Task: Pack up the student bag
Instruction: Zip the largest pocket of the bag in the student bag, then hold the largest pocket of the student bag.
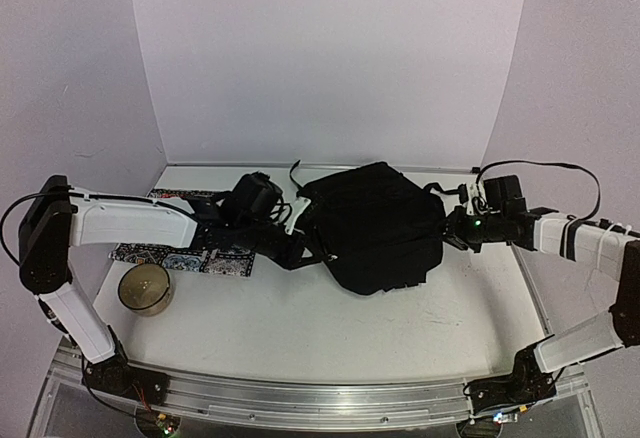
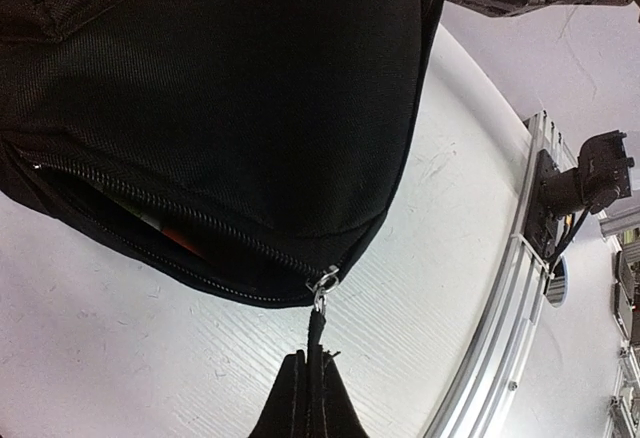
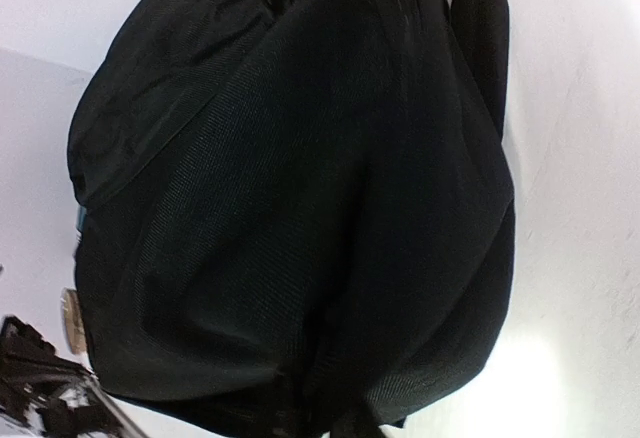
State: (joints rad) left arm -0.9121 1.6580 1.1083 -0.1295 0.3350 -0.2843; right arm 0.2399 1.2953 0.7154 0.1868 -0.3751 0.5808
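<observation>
White table (image 1: 330, 343) bears black student bag (image 1: 375, 223).

Black student bag (image 3: 300, 198) close up, white table (image 3: 585, 258) beside it at right.

— Bag (image 1: 375, 223)?
— Black woven cloth, matt, soft and creased. Shows a fine ribbed grain up close.
— Zip (image 2: 200, 220)?
— Small dull grey teeth, metal by the look, on black tape. Ring (image 2: 322, 280) of bright metal, glinting. Tab (image 2: 317, 330) black, matt.
— Table (image 1: 330, 328)?
— White, matt, scuffed, with fine streaks.
— Rail (image 1: 320, 398)?
— Bare silvery metal, brushed, faint sheen.
— Arms (image 1: 135, 223)?
— Smooth white plastic shells, slightly glossy. Black joints, duller.
— Mat (image 1: 220, 261)?
— Flat, printed, matt. Cloth or paper, hard to tell.
— Tub (image 1: 146, 288)?
— Golden-brown, slight sheen. Material unclear.
</observation>
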